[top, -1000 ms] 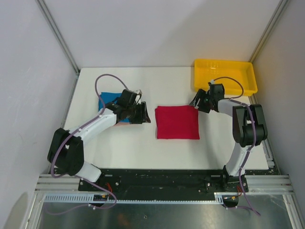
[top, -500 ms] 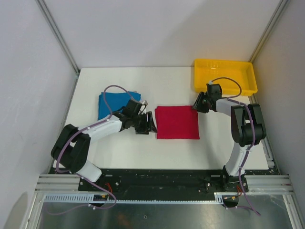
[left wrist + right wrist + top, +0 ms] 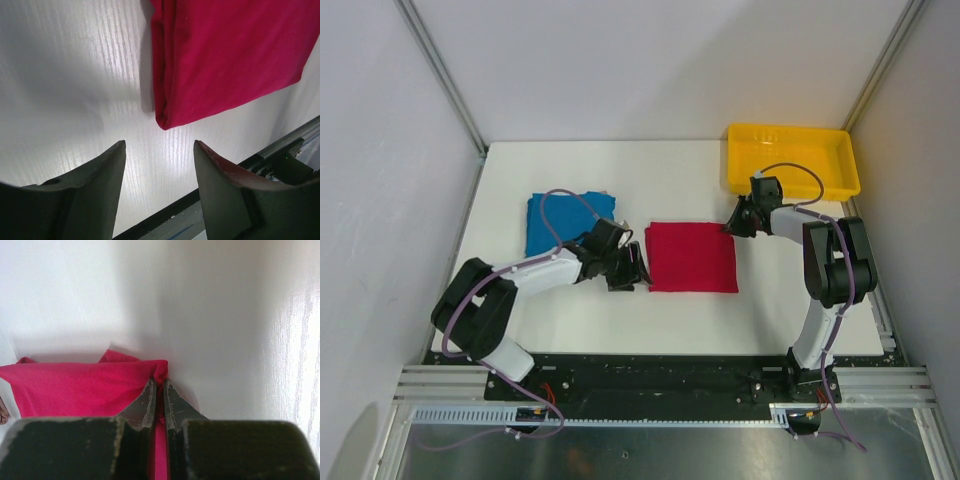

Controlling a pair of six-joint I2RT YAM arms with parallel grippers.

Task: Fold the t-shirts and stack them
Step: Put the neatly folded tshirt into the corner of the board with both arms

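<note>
On the white table (image 3: 580, 320), the red shirt (image 3: 692, 257) is pinched at one corner by the right gripper (image 3: 160, 390); the left gripper (image 3: 159, 145) is held wide, shirt just ahead.

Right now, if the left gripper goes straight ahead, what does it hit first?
Probably the red shirt: its near corner lies just ahead of the open left gripper, with only bare table between. Height above the table is unclear.
</note>
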